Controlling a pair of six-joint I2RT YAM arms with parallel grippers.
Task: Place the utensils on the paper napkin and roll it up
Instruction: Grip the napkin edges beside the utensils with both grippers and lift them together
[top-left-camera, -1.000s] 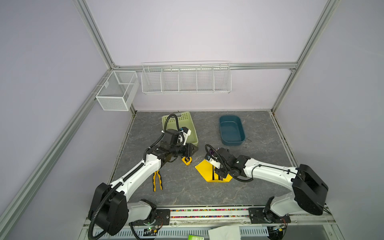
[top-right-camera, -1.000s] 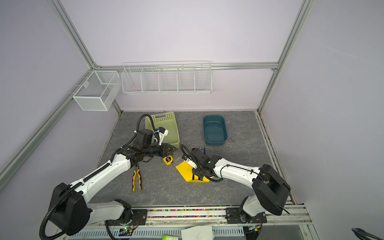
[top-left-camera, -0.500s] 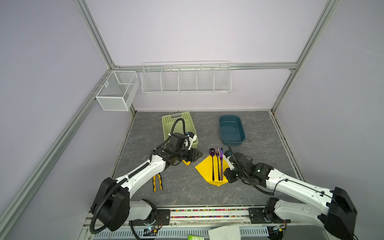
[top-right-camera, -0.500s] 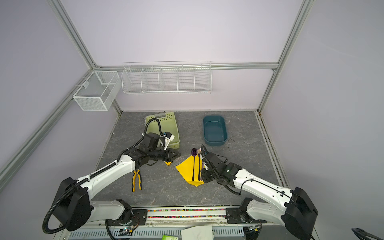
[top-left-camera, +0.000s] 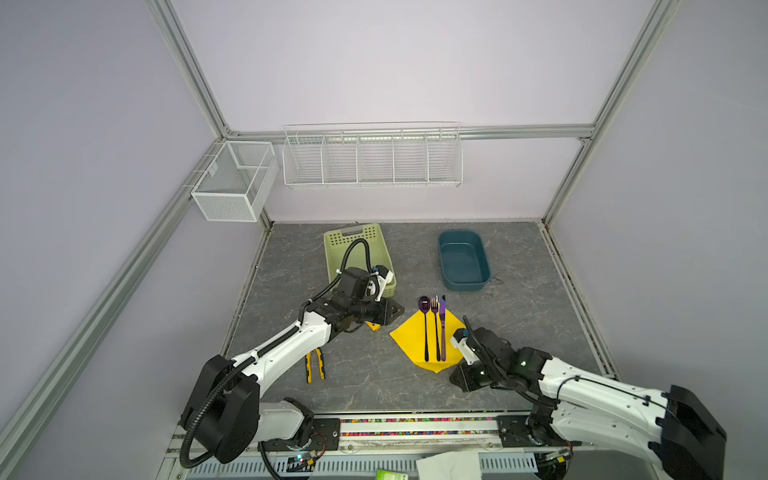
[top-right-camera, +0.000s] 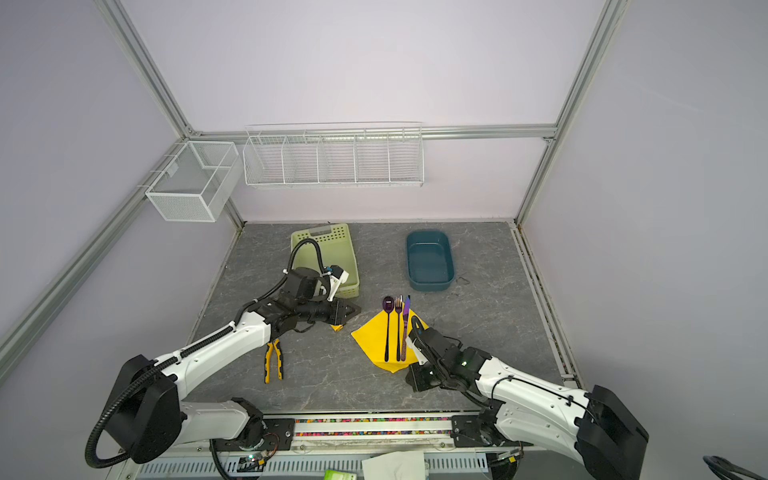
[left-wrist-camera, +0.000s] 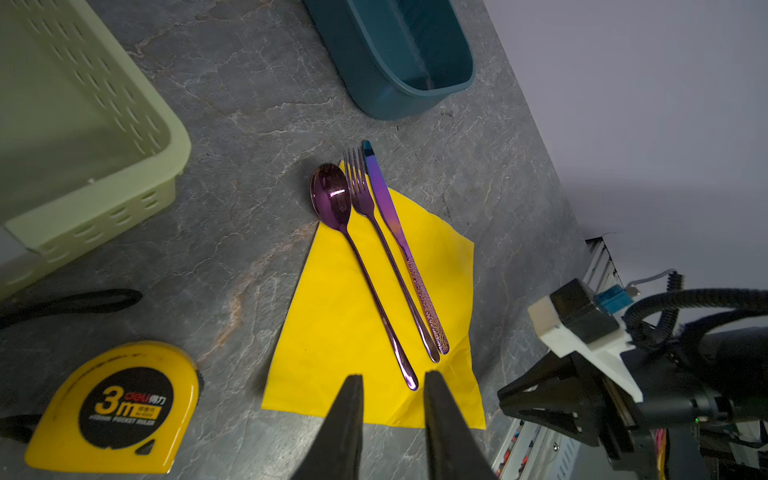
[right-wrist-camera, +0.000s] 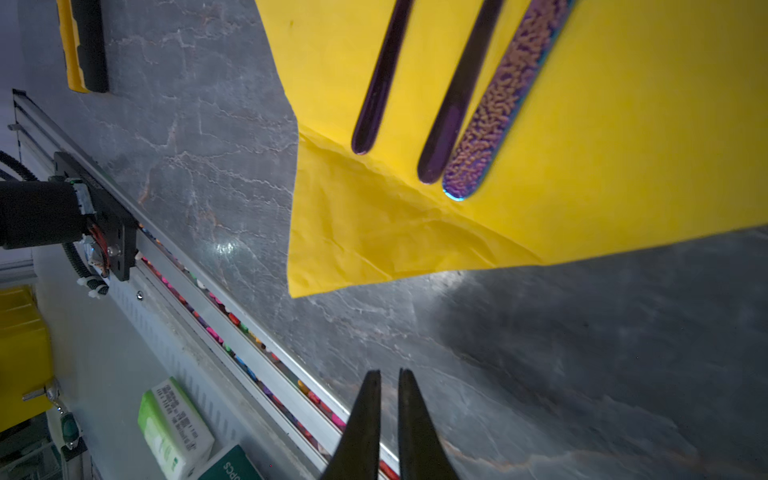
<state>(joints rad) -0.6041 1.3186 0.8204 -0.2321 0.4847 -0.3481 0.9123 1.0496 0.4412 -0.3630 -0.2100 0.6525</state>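
Observation:
The yellow paper napkin (top-left-camera: 409, 347) (top-right-camera: 372, 343) (left-wrist-camera: 345, 328) (right-wrist-camera: 602, 158) lies flat as a diamond at mid-table. On it lie the utensils side by side: a purple spoon (top-left-camera: 425, 332) (left-wrist-camera: 332, 195), a fork (top-left-camera: 435, 332) (left-wrist-camera: 360, 187) and a knife (top-left-camera: 443, 328) (left-wrist-camera: 384, 195), heads past the far corner. My left gripper (top-left-camera: 400, 311) (top-right-camera: 357, 309) (left-wrist-camera: 392, 376) hovers left of the napkin, jaws slightly open and empty. My right gripper (top-left-camera: 454, 376) (top-right-camera: 408, 380) (right-wrist-camera: 390, 370) sits low off the napkin's crumpled near corner, shut but for a thin slit, holding nothing.
A yellow tape measure (left-wrist-camera: 112, 407) (top-left-camera: 372, 326) lies under my left gripper. Yellow-and-black pliers (top-left-camera: 314, 365) (top-right-camera: 273, 359) lie front left. A green basket (top-left-camera: 332, 249) and a blue tub (top-left-camera: 482, 266) stand at the back. The rail (right-wrist-camera: 232, 316) runs along the front edge.
My right gripper pulled back off the napkin toward the front edge and closed, leaving the utensils uncovered. My left gripper moved slightly right, over the tape measure, toward the napkin.

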